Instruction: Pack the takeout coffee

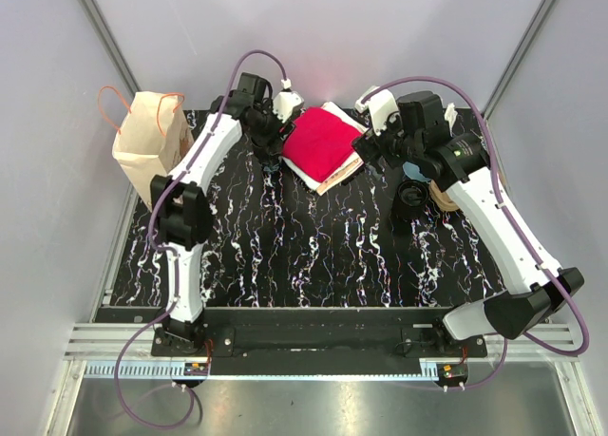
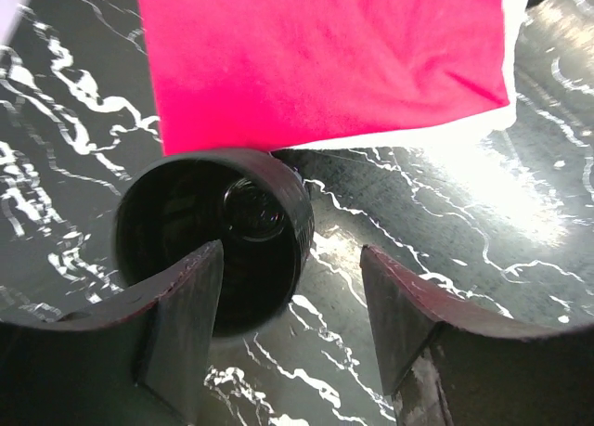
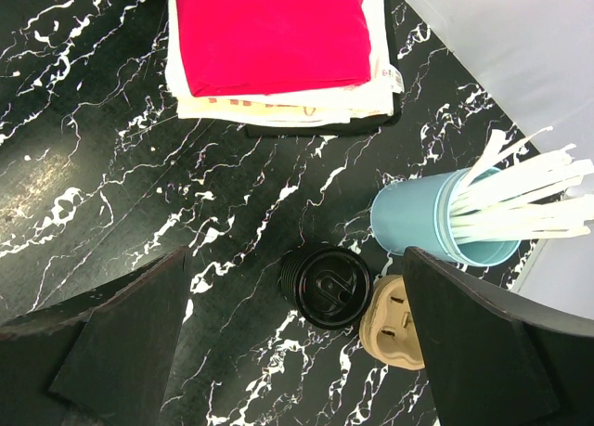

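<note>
While the left tool (image 2: 290, 264) hangs part-open, holding nothing, over the open black cup (image 2: 186, 213) on the counter (image 2: 483, 222) just beside the pink cloth (image 2: 325, 55), I'd guess lidding's next: the wide-open, empty right tool (image 3: 297, 259) must grab the black lid (image 3: 327, 288) below it.

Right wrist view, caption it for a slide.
Open right gripper hovers above a stack of black lids, beside a tan lid and a blue cup of straws.

You see a glossy black marble-patterned tabletop (image 3: 111, 166), a matt red cloth (image 3: 274, 32) with soft creases, a smooth black plastic lid (image 3: 327, 287), and a matt brown paper bag (image 1: 147, 137).
</note>
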Robot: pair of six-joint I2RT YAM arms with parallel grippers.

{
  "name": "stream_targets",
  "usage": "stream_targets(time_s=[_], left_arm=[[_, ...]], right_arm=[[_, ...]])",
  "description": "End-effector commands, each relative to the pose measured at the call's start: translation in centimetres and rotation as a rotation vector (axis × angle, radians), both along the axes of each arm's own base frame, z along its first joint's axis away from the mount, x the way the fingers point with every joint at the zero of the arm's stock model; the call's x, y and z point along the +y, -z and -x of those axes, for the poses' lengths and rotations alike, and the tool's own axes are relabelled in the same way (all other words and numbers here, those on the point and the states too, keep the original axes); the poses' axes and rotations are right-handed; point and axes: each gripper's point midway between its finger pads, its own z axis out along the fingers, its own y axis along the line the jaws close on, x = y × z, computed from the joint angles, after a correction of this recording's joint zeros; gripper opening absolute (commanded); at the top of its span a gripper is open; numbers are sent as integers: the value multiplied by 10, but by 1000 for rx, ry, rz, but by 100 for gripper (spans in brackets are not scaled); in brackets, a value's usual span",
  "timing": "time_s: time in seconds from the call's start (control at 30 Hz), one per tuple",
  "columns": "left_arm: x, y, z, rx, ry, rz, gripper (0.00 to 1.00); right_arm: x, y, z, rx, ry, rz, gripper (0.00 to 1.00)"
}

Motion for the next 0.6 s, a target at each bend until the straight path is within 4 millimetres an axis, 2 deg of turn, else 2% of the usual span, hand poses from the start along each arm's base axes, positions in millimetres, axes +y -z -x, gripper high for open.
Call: stream_targets(time_s=[0.0,0.2,0.37,0.57], left_arm=[[0,-62,16,-91,-2,91,68],[10,-64,12,-76,-34,123,72],[15,-49,4,-58,-36,96,77],[13,-37,0,-30,2,85,68]], right_arm=[[-4,-11,-2,-50,16,-21,100],[-7,2,0,-32,13,0,100],[-7,5,1,-36,8,-11,100],[-10,6,1,-37,16,-12,100]])
